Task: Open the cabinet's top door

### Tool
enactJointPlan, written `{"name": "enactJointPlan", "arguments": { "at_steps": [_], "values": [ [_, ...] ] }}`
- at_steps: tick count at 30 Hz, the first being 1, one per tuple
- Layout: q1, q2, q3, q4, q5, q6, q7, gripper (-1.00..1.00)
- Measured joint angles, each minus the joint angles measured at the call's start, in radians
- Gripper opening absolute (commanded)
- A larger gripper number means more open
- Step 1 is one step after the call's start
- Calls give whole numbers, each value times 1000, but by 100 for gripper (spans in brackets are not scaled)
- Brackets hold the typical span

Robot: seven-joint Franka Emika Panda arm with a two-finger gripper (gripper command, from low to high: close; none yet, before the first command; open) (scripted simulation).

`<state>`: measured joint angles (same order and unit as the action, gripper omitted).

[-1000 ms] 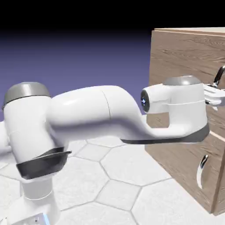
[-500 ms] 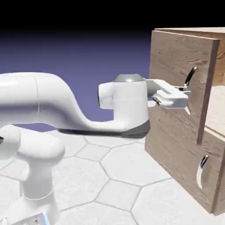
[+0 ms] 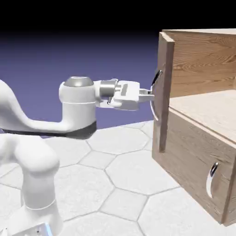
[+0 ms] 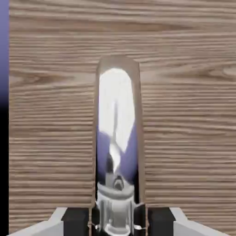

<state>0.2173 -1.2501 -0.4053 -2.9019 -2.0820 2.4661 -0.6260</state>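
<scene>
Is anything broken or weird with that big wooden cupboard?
Nothing looks broken. The cabinet's top door stands partly open, but the gripper is shut on its curved handle, so that looks meant. The bottom panel sits closed.

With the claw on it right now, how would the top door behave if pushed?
The top door would likely swing rather than slide, since it stands angled out from one edge. It looks stiff, a flat wooden panel. Its glossy curved handle might be slippery.
</scene>
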Motion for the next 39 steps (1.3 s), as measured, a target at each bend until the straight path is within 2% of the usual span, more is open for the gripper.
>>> {"name": "enactJointPlan", "arguments": {
  "at_steps": [12, 21, 30, 39],
  "values": [
    [-17, -224, 414, -142, 520, -244, -161, -100],
    [61, -244, 740, -124, 859, -479, -195, -100],
    [53, -127, 1066, 17, 1159, -736, -170, -100],
    [-154, 35, 1379, 311, 1401, -1020, -138, -100]
  ]
}}
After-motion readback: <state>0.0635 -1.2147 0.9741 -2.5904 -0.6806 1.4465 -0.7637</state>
